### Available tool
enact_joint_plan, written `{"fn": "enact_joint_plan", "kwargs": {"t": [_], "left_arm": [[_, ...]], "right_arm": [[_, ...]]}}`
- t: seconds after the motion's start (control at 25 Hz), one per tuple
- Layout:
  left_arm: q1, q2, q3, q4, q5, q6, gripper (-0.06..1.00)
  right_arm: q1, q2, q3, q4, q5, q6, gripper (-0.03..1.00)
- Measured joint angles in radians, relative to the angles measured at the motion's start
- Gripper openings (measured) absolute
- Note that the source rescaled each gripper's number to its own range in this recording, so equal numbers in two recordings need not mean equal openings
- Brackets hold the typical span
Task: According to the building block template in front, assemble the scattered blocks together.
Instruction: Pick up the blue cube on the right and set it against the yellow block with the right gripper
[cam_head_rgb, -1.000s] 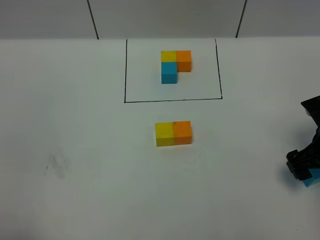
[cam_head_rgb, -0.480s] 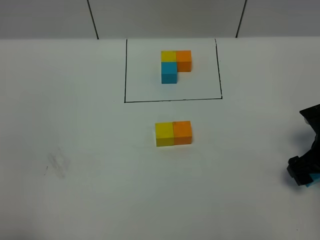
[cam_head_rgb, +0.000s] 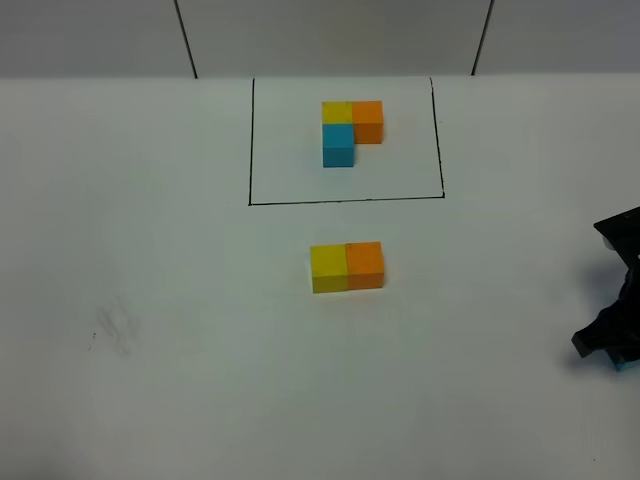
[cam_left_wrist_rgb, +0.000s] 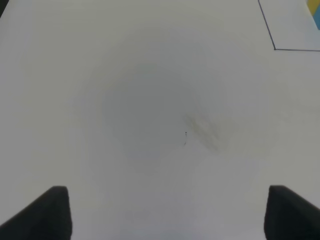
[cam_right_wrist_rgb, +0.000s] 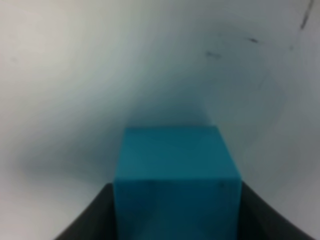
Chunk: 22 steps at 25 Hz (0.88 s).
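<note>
Holds the sky-blue cube (cam_right_wrist_rgb: 177, 175) pinched on opposite flat faces in the right gripper (cam_right_wrist_rgb: 176, 205), well right of the joined yellow cube (cam_head_rgb: 328, 268) and orange cube (cam_head_rgb: 365, 264). Probably light, rigid and smooth: best gripped squarely mid-face to avoid twisting. Leaves the left gripper (cam_left_wrist_rgb: 167, 212) spread wide, empty.

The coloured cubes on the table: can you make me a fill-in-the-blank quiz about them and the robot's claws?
In the template, the cube joining sky-blue and orange is ____. Outside the black frame, the loose yellow cube sits flush against an ____ one. The loose sky-blue cube is clamped by the ____ gripper. The left gripper, wide open, holds ____.
Missing words: yellow; orange; right; nothing.
</note>
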Motion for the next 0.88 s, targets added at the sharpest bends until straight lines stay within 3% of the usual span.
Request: {"fn": "enact_joint_plan", "kwargs": {"t": [0.2, 0.32, 0.48, 0.88], "left_arm": [[0.0, 0.0, 0.0, 0.0, 0.0, 0.0, 0.66], [0.0, 0.0, 0.0, 0.0, 0.0, 0.0, 0.66], [0.0, 0.0, 0.0, 0.0, 0.0, 0.0, 0.66], [0.0, 0.0, 0.0, 0.0, 0.0, 0.0, 0.66]], "right_arm": [[0.037, -0.101, -0.043, 0.008, 0.066, 0.007, 0.23], [0.088, -0.19, -0.09, 0.009, 0.126, 0.093, 0.23], [0.194, -0.284, -0.131, 0.014, 0.128, 0.345, 0.23], [0.605, -0.242, -0.139, 0.017, 0.117, 0.896, 0.23]]}}
